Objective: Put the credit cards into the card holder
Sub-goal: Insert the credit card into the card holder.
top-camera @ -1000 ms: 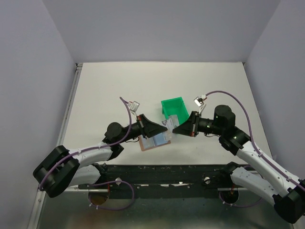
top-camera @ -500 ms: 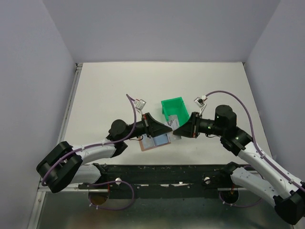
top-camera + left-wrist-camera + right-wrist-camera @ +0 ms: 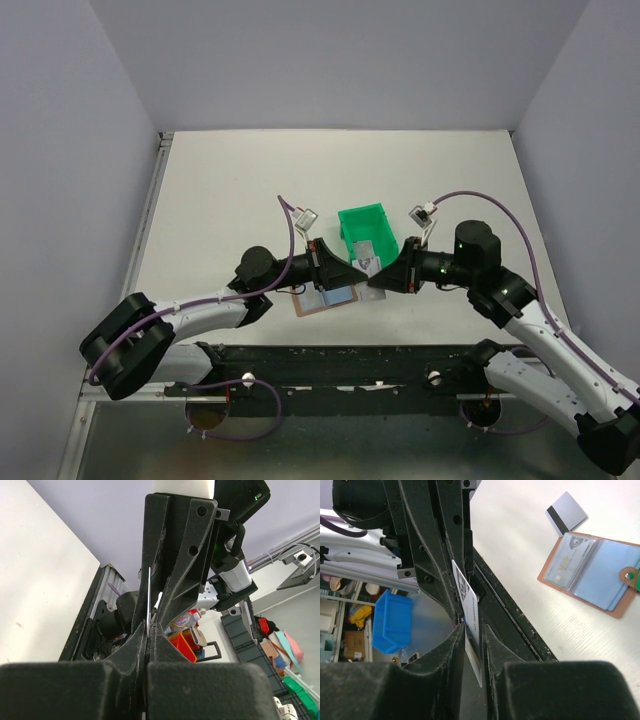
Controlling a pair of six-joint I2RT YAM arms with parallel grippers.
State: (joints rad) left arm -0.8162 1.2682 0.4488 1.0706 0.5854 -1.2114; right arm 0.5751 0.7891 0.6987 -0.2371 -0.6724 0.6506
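Overlapping credit cards (image 3: pixel 465 587), white with small print, are held flat above the table between both grippers. My left gripper (image 3: pixel 148 630) is shut on these cards, which show in its view as a thin white line (image 3: pixel 149 590). My right gripper (image 3: pixel 472 630) is open around the cards' other end, with a gap beside it. From above the two grippers meet tip to tip (image 3: pixel 368 268). The tan card holder (image 3: pixel 615 607) lies open on the table (image 3: pixel 312 305) with pale blue cards in its pockets. A grey credit card (image 3: pixel 566 512) with a dark stripe lies beside it.
A green plastic bin (image 3: pixel 365 222) stands just behind the grippers, partly hidden from above by the held cards. The table's black front rail (image 3: pixel 520 630) runs well in front of the held cards. Grey walls close in the table on three sides.
My right gripper's jaws have parted from the cards. The left arm has reached further right, still holding the cards. The card holder has not moved.
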